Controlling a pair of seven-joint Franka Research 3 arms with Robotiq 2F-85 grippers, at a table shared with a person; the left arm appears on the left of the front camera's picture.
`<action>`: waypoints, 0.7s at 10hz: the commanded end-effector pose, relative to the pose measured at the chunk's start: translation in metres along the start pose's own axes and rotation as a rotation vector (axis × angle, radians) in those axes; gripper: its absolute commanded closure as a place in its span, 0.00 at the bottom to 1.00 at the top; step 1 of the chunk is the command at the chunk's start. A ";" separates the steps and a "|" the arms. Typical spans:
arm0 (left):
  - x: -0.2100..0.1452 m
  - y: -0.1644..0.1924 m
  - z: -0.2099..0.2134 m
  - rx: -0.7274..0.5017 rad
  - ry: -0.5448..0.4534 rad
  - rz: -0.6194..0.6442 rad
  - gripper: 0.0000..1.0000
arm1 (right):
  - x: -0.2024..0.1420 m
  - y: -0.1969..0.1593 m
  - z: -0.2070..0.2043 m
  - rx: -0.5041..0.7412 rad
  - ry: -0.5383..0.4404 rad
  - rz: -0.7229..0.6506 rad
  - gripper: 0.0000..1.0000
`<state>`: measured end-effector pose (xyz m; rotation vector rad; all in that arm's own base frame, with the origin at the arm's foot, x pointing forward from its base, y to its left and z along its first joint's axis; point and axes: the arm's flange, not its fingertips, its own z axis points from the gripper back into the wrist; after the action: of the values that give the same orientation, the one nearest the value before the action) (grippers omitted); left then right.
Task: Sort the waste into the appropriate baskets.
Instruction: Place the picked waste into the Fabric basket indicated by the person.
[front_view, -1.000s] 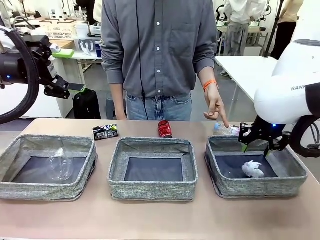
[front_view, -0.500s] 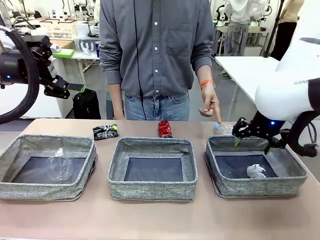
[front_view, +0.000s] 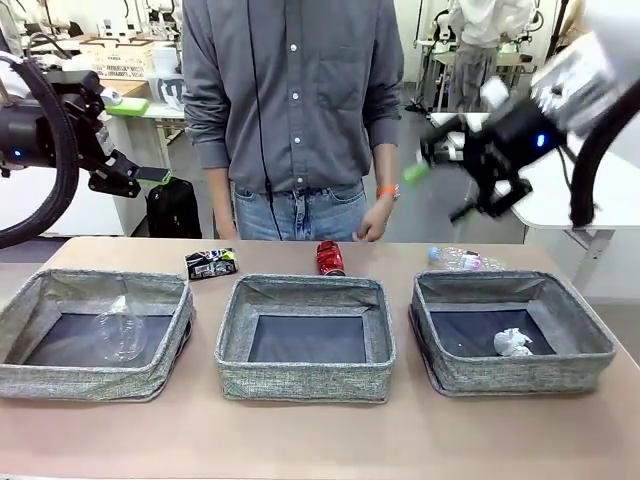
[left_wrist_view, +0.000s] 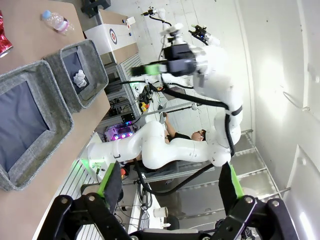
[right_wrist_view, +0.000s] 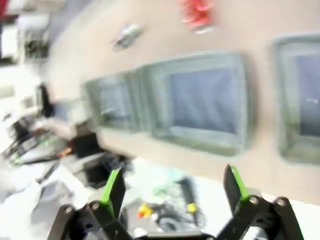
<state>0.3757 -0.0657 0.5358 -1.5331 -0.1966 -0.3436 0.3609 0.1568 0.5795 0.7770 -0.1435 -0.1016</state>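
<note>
Three grey baskets stand in a row: the left one (front_view: 60, 380) holds a clear plastic cup (front_view: 120, 330), the middle one (front_view: 305, 382) shows a bare dark bottom, and the right one (front_view: 520, 378) holds a crumpled paper ball (front_view: 512, 343). Behind them on the table lie a black printed can (front_view: 211, 263), a red can (front_view: 330, 257) and a clear bottle (front_view: 460, 260). My right gripper (front_view: 440, 192) is open and empty, high above the table near the person. My left gripper (front_view: 142, 140) hangs open and empty at the far left. The right wrist view is blurred; its gripper (right_wrist_view: 172, 187) is open high near the back of the right basket.
A person in a grey shirt stands at the far side, one hand (front_view: 375, 225) hanging above the red can. In the left wrist view, the open left gripper (left_wrist_view: 170, 185) faces the right arm (left_wrist_view: 200, 65) and the right basket (left_wrist_view: 95, 65). Bare table lies in front of the baskets.
My right gripper has lifted from over the right basket, up and to the left. The person's hand has drawn back from pointing at the bottle. The left arm has not moved.
</note>
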 end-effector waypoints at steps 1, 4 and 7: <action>0.000 -0.005 -0.003 -0.015 -0.011 0.009 0.01 | 0.010 -0.012 0.000 0.574 0.246 0.136 0.00; 0.000 -0.005 -0.003 -0.015 -0.011 0.009 0.01 | 0.005 -0.033 -0.006 0.615 0.256 0.050 0.00; 0.000 -0.005 -0.003 -0.015 -0.011 0.009 0.01 | 0.003 0.006 0.016 0.479 0.057 0.118 0.00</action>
<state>0.3757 -0.0658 0.5358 -1.5332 -0.1966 -0.3436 0.3625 0.1459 0.5841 1.2885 -0.1435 0.0957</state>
